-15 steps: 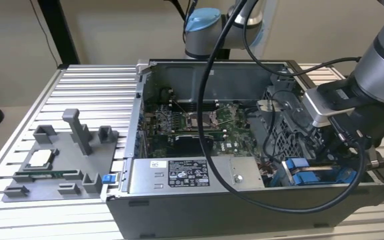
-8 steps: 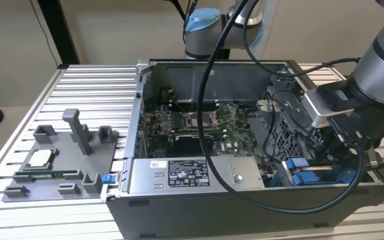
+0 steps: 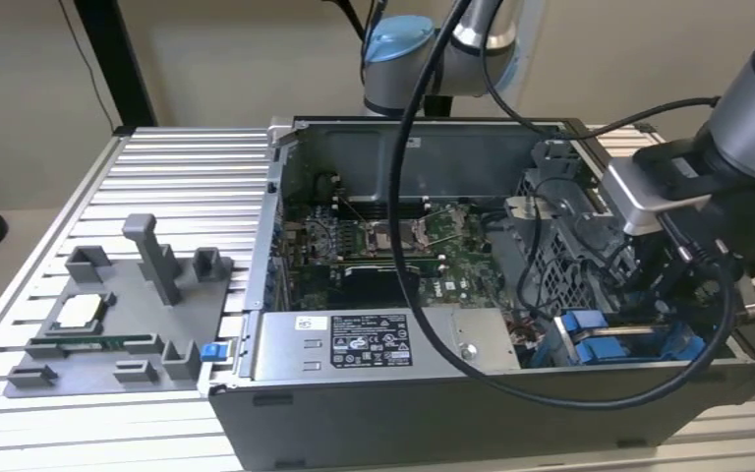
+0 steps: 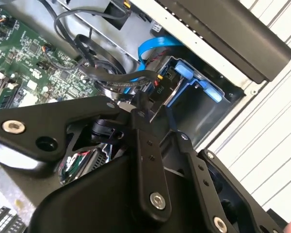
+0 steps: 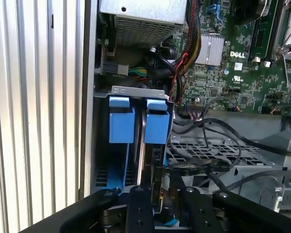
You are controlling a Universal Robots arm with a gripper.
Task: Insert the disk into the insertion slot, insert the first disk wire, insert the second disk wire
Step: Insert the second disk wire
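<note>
The disk [image 5: 141,141] stands on edge in the insertion slot [image 5: 136,91] at the PC case's front corner, on the exterior view's right, with its blue carrier tabs [image 5: 121,124] at the top. In the exterior view the blue carrier [image 3: 588,329] shows below the arm's wrist. My gripper [image 4: 153,114] reaches down into the case right beside the disk's end. Its black fingers [image 4: 145,145] are shut on a black wire connector [image 4: 157,87] that sits against the disk. The same gripper [image 5: 160,191] and connector [image 5: 157,170] appear in the first wrist view.
A grey fixture tray [image 3: 129,315] with upright posts lies on the slatted table at the exterior view's left. Inside the case are the green motherboard [image 3: 377,246], a grey box with a white sticker [image 3: 365,344], loose black cables [image 4: 87,68] and a perforated cage [image 5: 203,150].
</note>
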